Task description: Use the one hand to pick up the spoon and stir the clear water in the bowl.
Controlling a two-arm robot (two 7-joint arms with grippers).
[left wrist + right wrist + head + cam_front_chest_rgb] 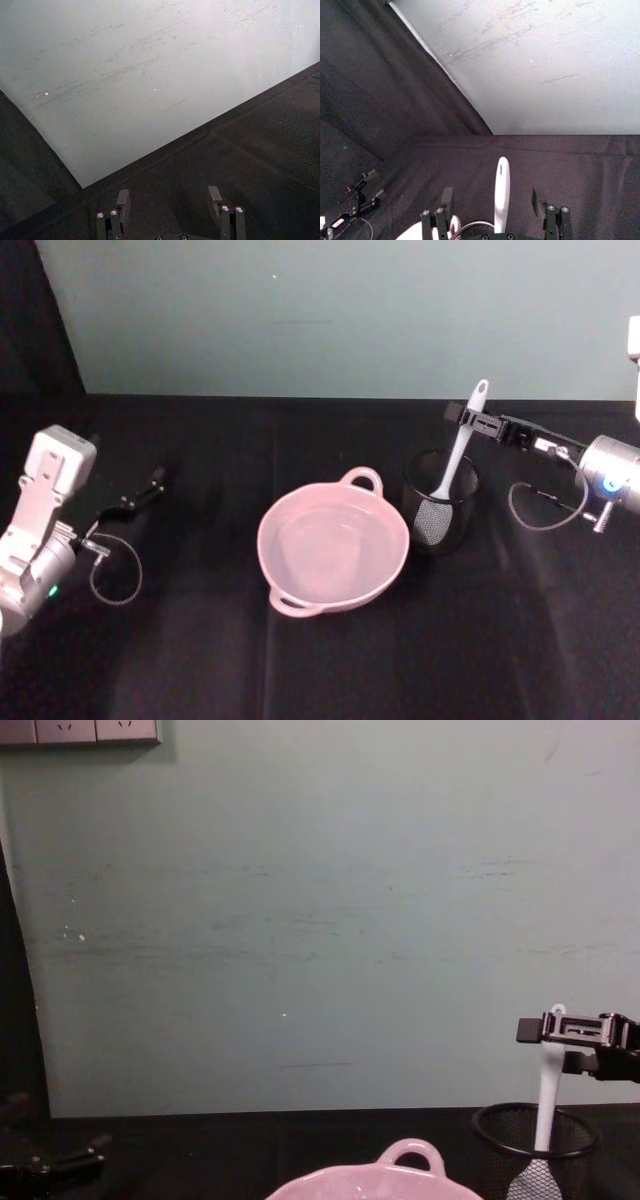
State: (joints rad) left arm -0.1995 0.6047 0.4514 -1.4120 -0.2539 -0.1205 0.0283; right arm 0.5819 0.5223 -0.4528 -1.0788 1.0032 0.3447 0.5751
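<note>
Pink bowl [272, 540] of clear water at centre of black table [200, 660]. Just right of bowl, mesh cup [455, 525] holding spoon [462, 450] head down, handle leaning up and away. Right gripper [491, 198] right of bowl, level with handle's upper part, jaws open, one finger either side, gaps showing. Left gripper [169, 196] well left of bowl, low over table, jaws open, empty.

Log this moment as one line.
right pincer: open astride spoon | spoon: leaning in mesh cup | bowl: beside cup | left pincer: open, parked
</note>
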